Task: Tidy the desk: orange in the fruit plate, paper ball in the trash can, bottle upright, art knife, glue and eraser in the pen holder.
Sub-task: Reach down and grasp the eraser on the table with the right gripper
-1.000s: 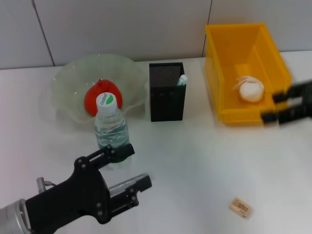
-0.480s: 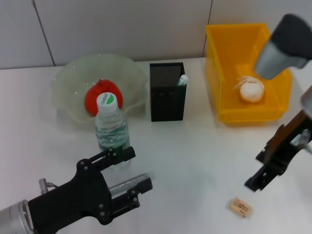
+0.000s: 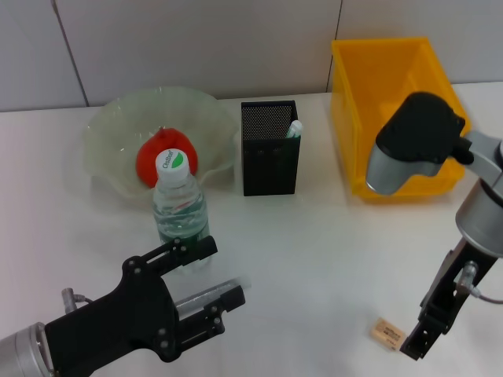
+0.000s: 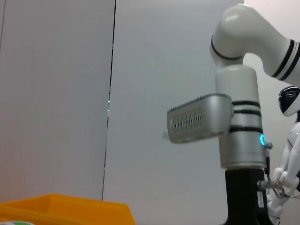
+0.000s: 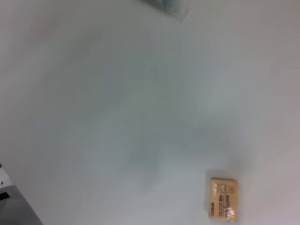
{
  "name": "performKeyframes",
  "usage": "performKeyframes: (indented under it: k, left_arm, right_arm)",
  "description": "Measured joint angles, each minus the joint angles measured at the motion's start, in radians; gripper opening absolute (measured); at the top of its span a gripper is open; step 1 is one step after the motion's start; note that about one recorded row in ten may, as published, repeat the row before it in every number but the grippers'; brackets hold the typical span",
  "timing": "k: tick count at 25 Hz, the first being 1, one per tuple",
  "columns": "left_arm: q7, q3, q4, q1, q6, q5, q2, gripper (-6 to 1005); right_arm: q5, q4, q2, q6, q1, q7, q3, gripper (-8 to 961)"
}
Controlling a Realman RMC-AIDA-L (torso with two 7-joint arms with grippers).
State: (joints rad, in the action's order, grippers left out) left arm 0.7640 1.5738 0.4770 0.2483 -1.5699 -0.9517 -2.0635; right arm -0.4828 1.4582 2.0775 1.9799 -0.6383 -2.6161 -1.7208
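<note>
Eraser (image 3: 387, 334) lies just left of the right gripper (image 3: 418, 344), long axis slanting; claw spread unclear.

A robotics lab: bare white worktop (image 3: 314, 236) against plain grey panelled wall (image 3: 196, 39), with a small white humanoid robot (image 4: 289, 154) standing beyond.

Head view: from above the white desk (image 3: 314, 259), facing forward and down, taking in the whole surface to the far grey wall. Right wrist view: close above the desk's near right part, facing straight down; it shares with the head view the small tan rectangular eraser (image 5: 223, 198). Left wrist view: low near the desk, facing level across it toward the yellow plastic bin (image 4: 65, 211), also seen from the head.
</note>
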Motion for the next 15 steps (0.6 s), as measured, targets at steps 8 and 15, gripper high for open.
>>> performKeyframes:
  k: [8, 15]
  left_arm:
    - [0.0, 0.0, 0.0, 0.005, -0.001, -0.001, 0.0, 685]
    - [0.0, 0.006, 0.0, 0.004, -0.005, -0.004, 0.006, 685]
  right_arm:
    - [0.027, -0.048, 0.004, -0.119, 0.039, -0.008, 0.068, 767]
    - [0.026, -0.054, 0.004, -0.163, 0.058, -0.006, 0.108, 760]
